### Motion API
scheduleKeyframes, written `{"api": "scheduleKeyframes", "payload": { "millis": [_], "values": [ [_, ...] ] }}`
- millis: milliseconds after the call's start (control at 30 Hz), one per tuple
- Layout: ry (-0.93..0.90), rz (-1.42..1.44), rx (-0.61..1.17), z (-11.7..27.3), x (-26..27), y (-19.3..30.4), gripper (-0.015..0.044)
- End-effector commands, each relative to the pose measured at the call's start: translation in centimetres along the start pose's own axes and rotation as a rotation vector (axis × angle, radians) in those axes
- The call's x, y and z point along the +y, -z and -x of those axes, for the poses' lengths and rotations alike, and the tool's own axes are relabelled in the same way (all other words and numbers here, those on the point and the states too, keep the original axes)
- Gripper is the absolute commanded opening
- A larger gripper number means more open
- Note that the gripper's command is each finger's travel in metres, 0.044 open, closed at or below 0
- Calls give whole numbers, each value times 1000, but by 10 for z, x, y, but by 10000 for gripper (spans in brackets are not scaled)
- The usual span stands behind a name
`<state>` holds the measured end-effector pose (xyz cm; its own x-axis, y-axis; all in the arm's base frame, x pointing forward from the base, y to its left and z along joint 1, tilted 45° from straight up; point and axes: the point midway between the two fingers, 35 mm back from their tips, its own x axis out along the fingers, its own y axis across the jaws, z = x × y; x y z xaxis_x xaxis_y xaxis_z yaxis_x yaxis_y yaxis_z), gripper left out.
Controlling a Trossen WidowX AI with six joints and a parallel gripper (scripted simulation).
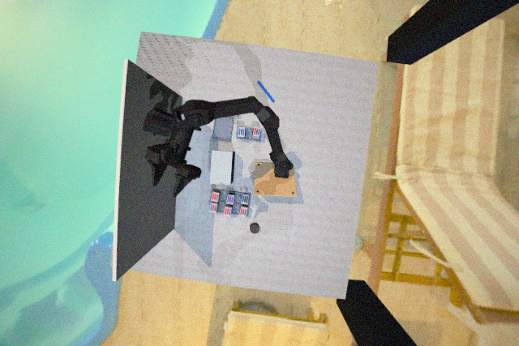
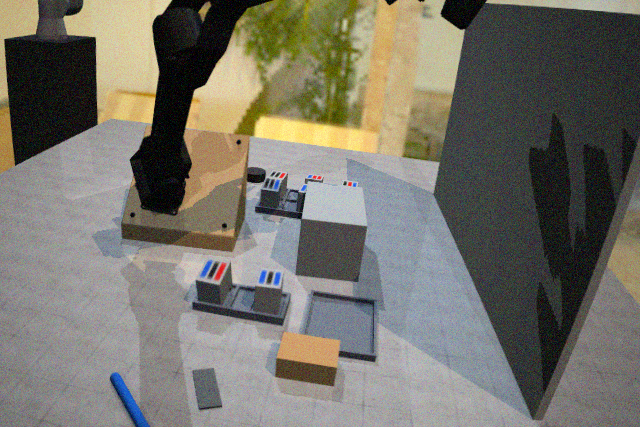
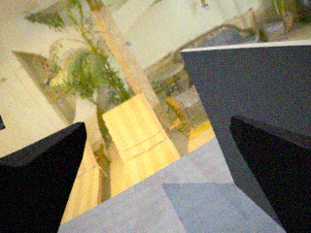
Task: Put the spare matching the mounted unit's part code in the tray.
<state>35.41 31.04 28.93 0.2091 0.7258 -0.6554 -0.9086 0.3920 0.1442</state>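
From my seat the table looks like pale grey stone or laminate, matt, with a faint tile grid. The arm reads as black plastic or coated metal, dull, with only a soft sheen. Its base plate looks like raw plywood, matt, with four dark screw heads. The big cube and the tray look like smooth grey plastic, no gloss. The small box looks like plain cardboard or light wood. The tall panel is flat dark grey and matt. The blue stick looks like smooth plastic. The fingers look matt black.
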Motion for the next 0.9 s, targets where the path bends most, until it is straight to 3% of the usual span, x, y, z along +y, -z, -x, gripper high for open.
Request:
{"api": "scheduleKeyframes", "payload": {
  "millis": [0, 267, 533, 867],
  "values": [
    [168, -247, 222, -23, -36, 56, 440],
    [601, -603, 634, -27, -88, 167, 440],
    [1224, -685, 1000, 18, -126, 258, 440],
    [1277, -672, 1021, 22, -128, 262, 440]
  ]
}}
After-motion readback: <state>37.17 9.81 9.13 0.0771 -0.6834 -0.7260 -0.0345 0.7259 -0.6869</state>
